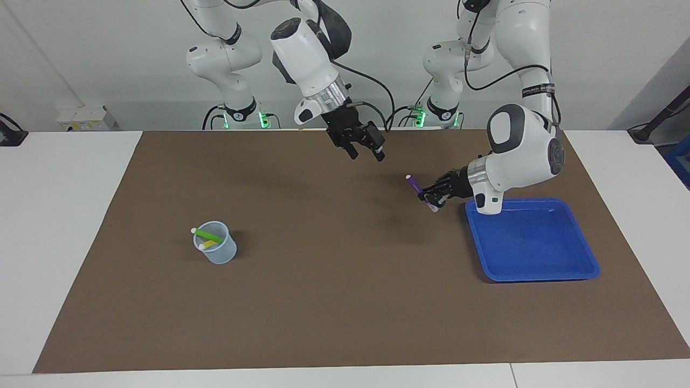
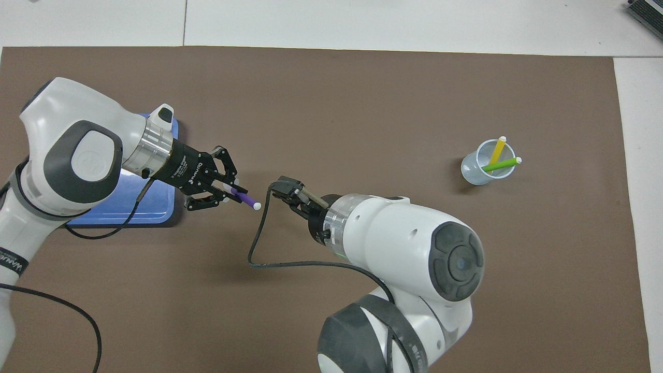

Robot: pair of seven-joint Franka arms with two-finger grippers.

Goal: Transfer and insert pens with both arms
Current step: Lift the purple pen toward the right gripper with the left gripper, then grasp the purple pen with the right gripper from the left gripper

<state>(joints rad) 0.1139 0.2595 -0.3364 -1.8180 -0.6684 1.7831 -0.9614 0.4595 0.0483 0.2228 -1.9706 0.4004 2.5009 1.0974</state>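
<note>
My left gripper (image 1: 431, 196) is shut on the purple pen (image 1: 413, 184), which hangs tilted over the brown mat beside the blue tray (image 1: 539, 278), white cap upward. From above, the left gripper (image 2: 230, 191) has the purple pen (image 2: 246, 199) sticking out toward the mat's middle. The right gripper (image 1: 367, 156) hangs open and empty over the mat, a short gap from the purple pen; in the overhead view it shows beside the pen. The green pen (image 1: 209, 235) and yellow pen (image 1: 208, 244) stand slanted in a small translucent cup (image 1: 216, 253) toward the right arm's end.
The blue tray (image 2: 129, 215) has nothing in it and lies toward the left arm's end. The cup (image 2: 475, 173) with the green pen (image 2: 500, 165) and yellow pen (image 2: 497, 150) stands alone on the brown mat (image 1: 334, 302). A black cable loops from the right wrist.
</note>
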